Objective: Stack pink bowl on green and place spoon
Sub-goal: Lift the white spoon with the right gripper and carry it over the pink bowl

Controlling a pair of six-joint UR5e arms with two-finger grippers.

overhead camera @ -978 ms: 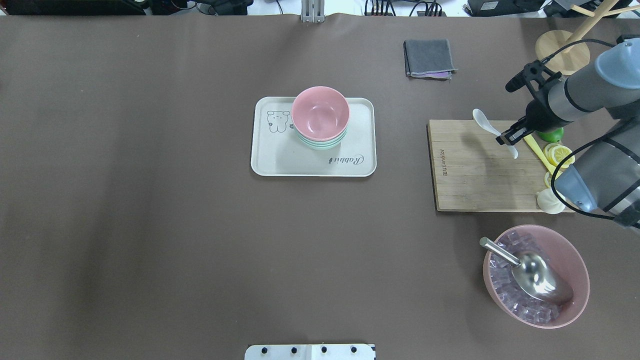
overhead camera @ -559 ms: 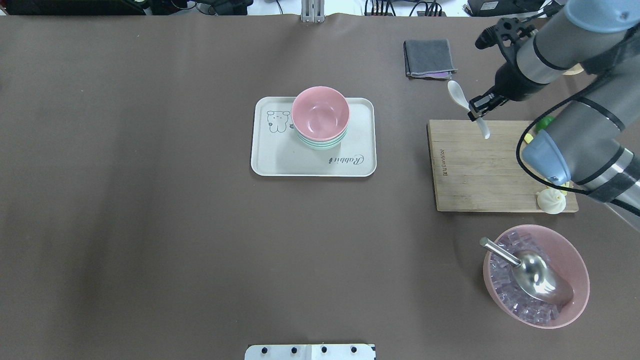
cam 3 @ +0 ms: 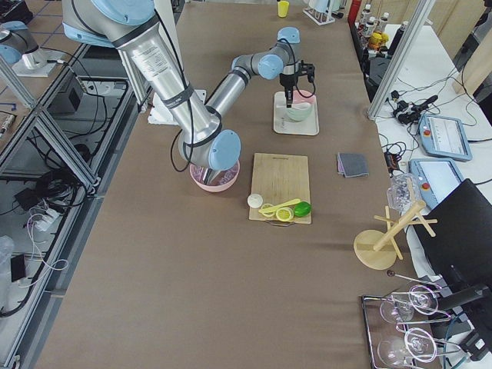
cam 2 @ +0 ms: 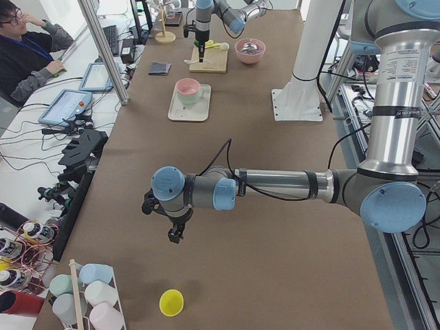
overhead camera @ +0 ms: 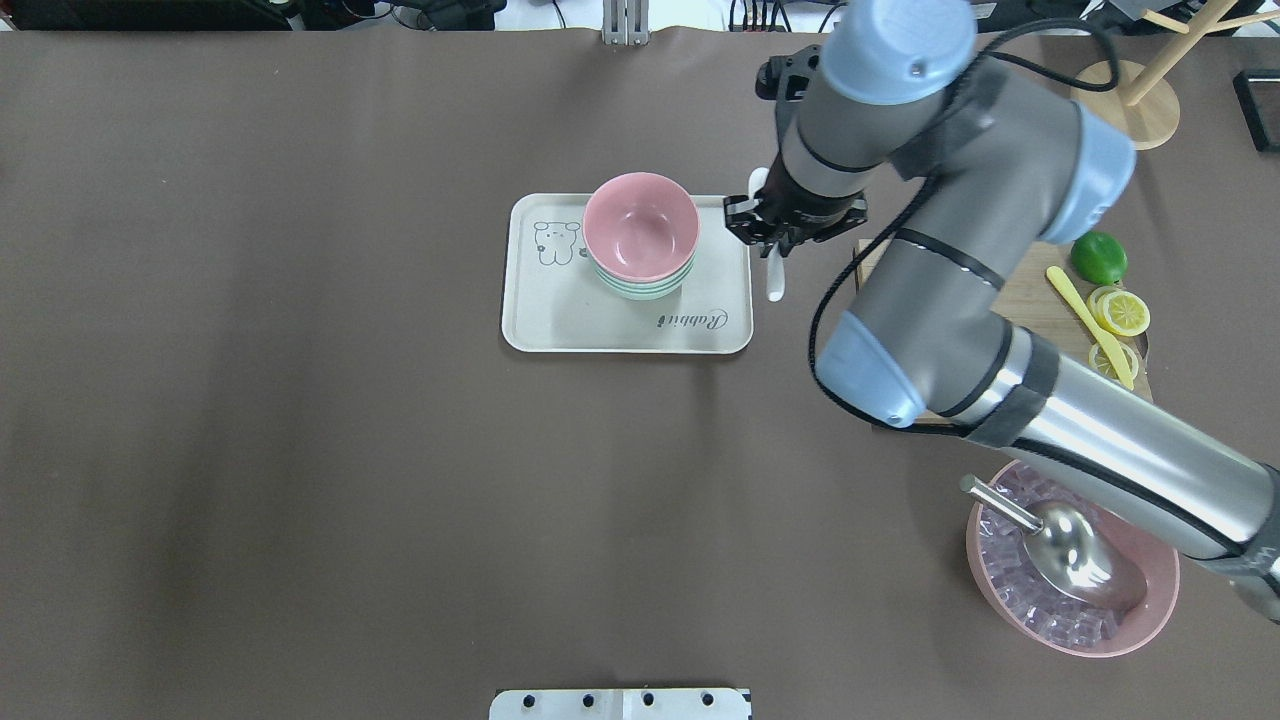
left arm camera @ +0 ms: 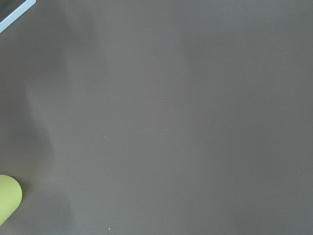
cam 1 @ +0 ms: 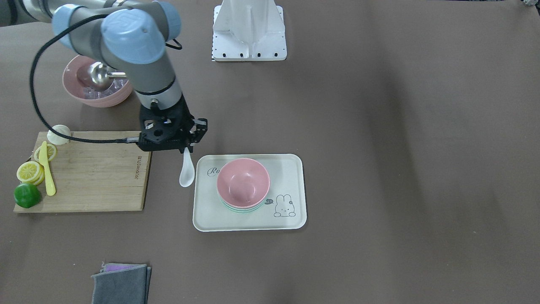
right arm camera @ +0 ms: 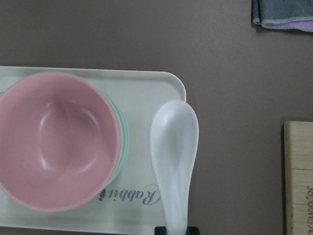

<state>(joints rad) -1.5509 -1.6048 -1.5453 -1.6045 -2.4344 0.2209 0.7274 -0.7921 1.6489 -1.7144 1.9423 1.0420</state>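
Pinching the white spoon [cam 1: 186, 169] by its handle, the right gripper [cam 1: 187, 148] hangs it just beside the tray [cam 1: 206, 213], toward the far edge of the table [cam 1: 400, 177]; it looks light, stiff, slick and chippable.

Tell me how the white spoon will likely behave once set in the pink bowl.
The white spoon looks glossy and rigid, so it should keep its shape in the right pincer but may slip. In the smooth, rounded pink bowl, it will probably slide and lean on the rim.
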